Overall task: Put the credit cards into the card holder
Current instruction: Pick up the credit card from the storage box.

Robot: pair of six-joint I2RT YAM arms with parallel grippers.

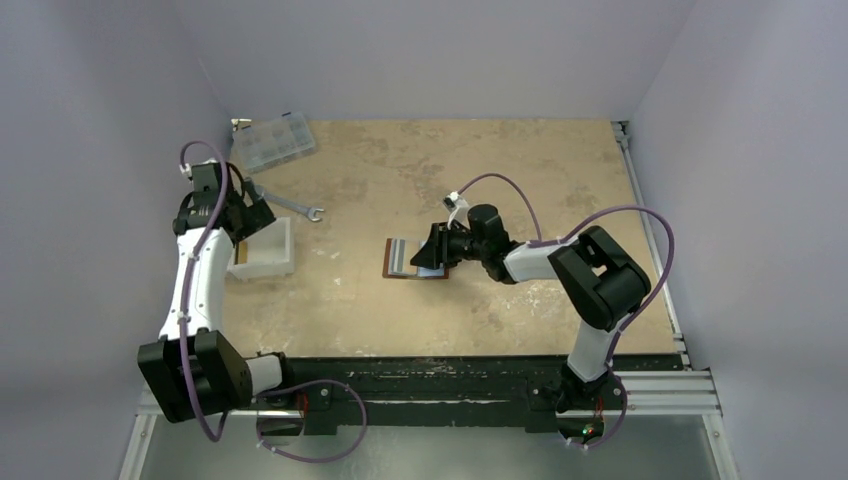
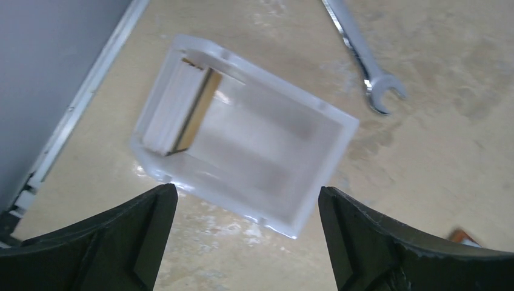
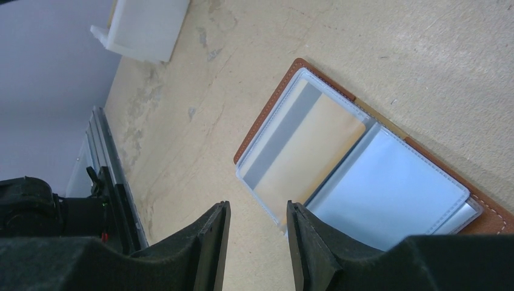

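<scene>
At the middle of the table (image 1: 480, 170), the brown card holder (image 1: 405, 258) lies open and flat. A tan card (image 3: 309, 151) with a grey stripe fills one clear sleeve, and a light blue card (image 3: 388, 188) sits in the sleeve beside it. The right gripper (image 3: 257, 242) hangs over the holder, its jaws slightly parted and grasping nothing, with bare tabletop showing in the gap. At the left side of the table, further credit cards (image 2: 197, 112) stand on edge against one end wall of the white tray (image 2: 339, 139). The left gripper (image 2: 245, 233) hovers above that tray, its jaws released and spread wide, clear of the cards. A wrench (image 2: 363, 57) lies beyond the tray, and a clear box (image 1: 272, 140) lies in the far left corner.
</scene>
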